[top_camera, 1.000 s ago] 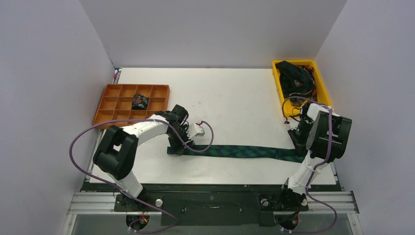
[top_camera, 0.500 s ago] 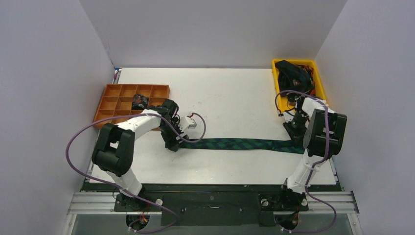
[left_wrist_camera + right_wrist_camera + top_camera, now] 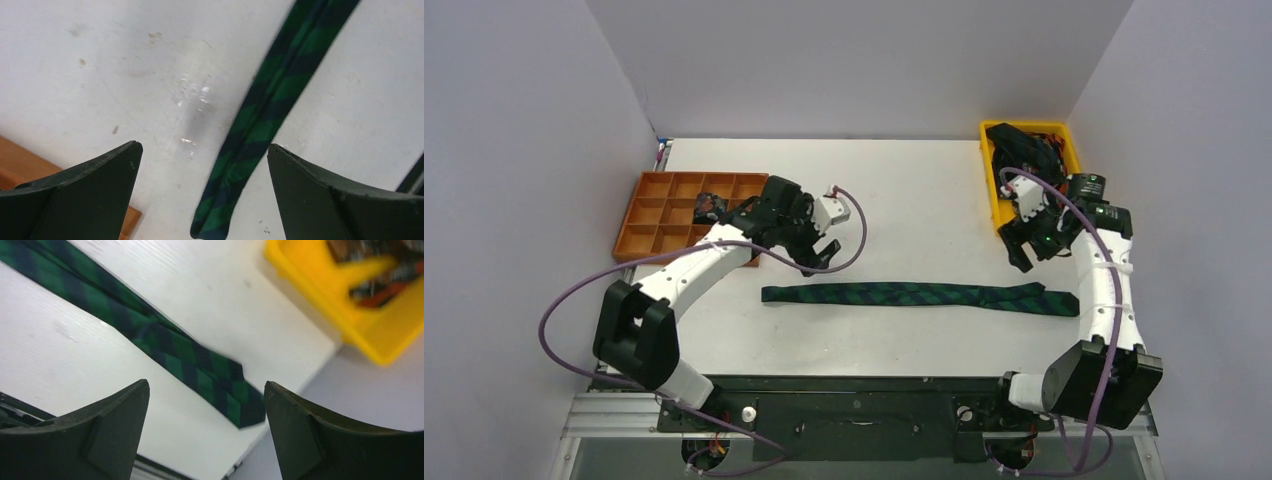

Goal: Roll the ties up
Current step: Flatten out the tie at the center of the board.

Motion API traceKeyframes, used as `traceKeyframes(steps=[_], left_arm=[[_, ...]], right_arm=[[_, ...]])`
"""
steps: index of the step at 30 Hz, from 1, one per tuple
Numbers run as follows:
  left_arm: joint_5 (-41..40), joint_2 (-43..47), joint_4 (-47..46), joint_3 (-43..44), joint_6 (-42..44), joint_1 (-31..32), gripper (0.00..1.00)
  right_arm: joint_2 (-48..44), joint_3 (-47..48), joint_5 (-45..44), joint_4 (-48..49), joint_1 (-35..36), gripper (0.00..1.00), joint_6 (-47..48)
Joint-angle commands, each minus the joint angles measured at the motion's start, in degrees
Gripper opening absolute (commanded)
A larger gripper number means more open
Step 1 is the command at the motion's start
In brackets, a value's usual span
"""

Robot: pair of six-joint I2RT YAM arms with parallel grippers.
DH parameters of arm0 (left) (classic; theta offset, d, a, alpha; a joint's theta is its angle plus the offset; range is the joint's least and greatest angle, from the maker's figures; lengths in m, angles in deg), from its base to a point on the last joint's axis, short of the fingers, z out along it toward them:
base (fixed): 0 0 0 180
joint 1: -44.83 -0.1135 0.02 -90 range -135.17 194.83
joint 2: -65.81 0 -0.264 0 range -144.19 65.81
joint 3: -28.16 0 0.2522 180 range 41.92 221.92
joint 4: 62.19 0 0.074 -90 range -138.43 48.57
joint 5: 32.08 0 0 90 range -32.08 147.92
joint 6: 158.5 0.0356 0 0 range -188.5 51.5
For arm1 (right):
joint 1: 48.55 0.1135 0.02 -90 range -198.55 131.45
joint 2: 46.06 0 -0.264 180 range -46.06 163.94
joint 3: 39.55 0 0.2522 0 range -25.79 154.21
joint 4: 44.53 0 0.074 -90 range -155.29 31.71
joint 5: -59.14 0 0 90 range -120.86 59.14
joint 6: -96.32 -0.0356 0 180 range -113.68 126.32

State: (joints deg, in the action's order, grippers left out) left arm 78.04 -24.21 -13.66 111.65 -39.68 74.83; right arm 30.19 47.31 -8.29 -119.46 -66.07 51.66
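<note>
A green and navy plaid tie [image 3: 924, 295] lies flat and straight across the table. Its narrow end [image 3: 215, 220] points left and its wide pointed end [image 3: 240, 407] lies near the right edge. My left gripper [image 3: 817, 256] hangs open above the table just behind the narrow end, holding nothing; the tie [image 3: 270, 95] shows between its fingers. My right gripper [image 3: 1022, 250] is open and raised behind the wide end, also holding nothing. A small dark coiled tie [image 3: 708, 206] sits in one compartment of the orange tray [image 3: 656, 228]. More dark ties [image 3: 1022, 150] are heaped in the yellow bin [image 3: 1074, 160].
The orange compartment tray [image 3: 20, 165] stands at the left, close behind my left arm. The yellow bin [image 3: 320, 290] stands at the back right corner. Purple cables [image 3: 584, 290] loop off both arms. The table's right edge [image 3: 280, 430] runs just past the tie's wide end.
Both grippers opened, let go of the tie's ends and rose away toward the back. The tie was drawn out straight and now lies flat on the table.
</note>
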Motion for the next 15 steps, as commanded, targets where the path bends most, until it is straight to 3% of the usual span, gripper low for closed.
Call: traceKeyframes(steps=[1, 3, 5, 8, 10, 11, 15], left_arm=[[-4.87, 11.77, -21.47, -7.92, -9.9, -1.63, 0.97], [-7.29, 12.95, -23.13, -10.79, -9.27, -1.5, 0.97], [-9.33, 11.03, -15.14, -8.52, -13.95, -3.77, 0.97], [4.75, 9.18, -8.83, -4.66, -20.69, -13.88, 0.97], [9.39, 9.51, -9.13, -5.5, -25.84, -20.77, 0.97], [10.28, 10.04, -9.35, -6.24, -27.39, -24.33, 0.97], [12.12, 12.65, -8.73, -8.6, -26.7, -28.83, 0.97]], right_arm=[[-1.4, -2.53, 12.87, 5.02, 9.65, 0.85, 2.22], [1.1, -0.7, 13.76, 4.42, 14.45, 0.9, -0.25], [5.81, 1.64, 12.59, 0.46, 21.75, 0.85, 0.97], [9.88, -1.22, 9.77, 4.14, 31.88, 0.85, 0.11], [10.51, -4.33, 6.64, 9.81, 37.36, 0.85, -1.24], [10.99, -5.1, 4.29, 12.99, 41.11, 0.85, -1.45], [14.43, -6.9, -1.81, 18.69, 49.58, 0.85, -1.64]])
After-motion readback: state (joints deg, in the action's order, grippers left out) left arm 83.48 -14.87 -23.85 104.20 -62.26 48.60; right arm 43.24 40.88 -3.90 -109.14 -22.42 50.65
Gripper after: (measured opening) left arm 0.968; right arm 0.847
